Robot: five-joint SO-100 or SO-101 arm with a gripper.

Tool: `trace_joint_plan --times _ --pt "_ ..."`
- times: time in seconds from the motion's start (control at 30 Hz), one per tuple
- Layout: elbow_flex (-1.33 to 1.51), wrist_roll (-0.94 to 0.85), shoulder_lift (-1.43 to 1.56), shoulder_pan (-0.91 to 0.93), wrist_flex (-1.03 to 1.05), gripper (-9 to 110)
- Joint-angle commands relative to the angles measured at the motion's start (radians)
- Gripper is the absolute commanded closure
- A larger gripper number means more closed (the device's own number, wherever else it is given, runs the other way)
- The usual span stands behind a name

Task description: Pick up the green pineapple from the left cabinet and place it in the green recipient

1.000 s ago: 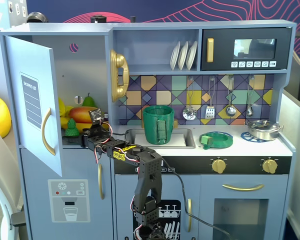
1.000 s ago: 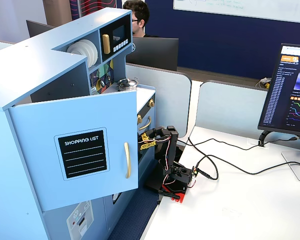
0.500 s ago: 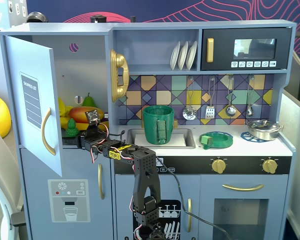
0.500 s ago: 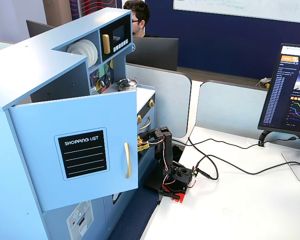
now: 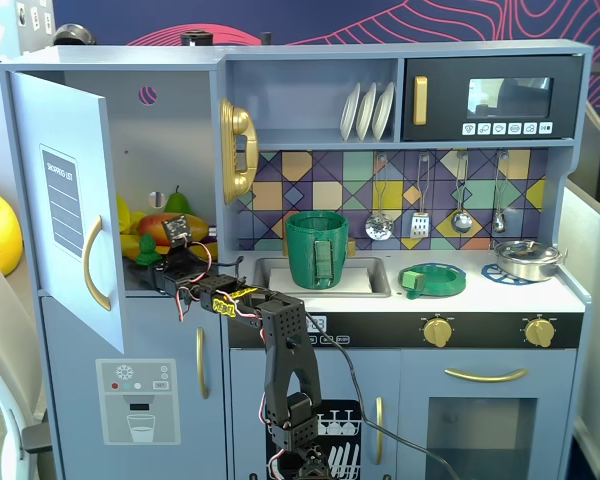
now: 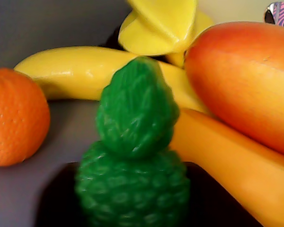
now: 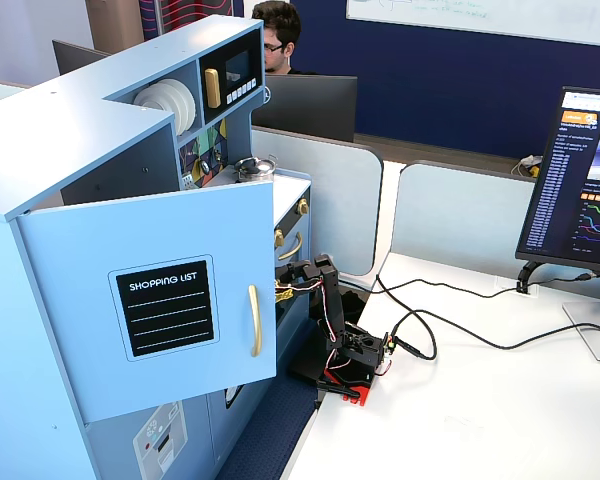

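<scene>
**Crowded shelf, blind grasp**

Your green pineapple [image 6: 132, 156] stands inside the left cabinet [image 5: 65, 200], hemmed by a banana [image 6: 71, 68], orange [image 6: 14, 116] and mango [image 6: 241, 75]. You can't judge the gripper's opening; closing off-centre may topple it or snag neighbours.

navy wall [image 7: 460, 80] | white desk [image 7: 480, 420] | grey partitions [image 7: 460, 215] | monitor [image 7: 580, 180]

Arm [image 5: 285, 350]: black printed links; yellow marking near the wrist, centre-left of frame; red, black and white cables looped alongside.
</scene>
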Motion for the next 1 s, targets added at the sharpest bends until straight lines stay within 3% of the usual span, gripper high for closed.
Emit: trace_joint_plan --times 0.0,0.47,0.73,0.97 --pt "-0.041 -0.081 0.115 -0.032 0.097 101" --pt "0.322 -0.284 0.802 -0.143 0.316 101" --pt "0.407 -0.19 1.028 0.067 0.377 101" --pt "0.345 -0.046 1.065 0.362 0.411 101"
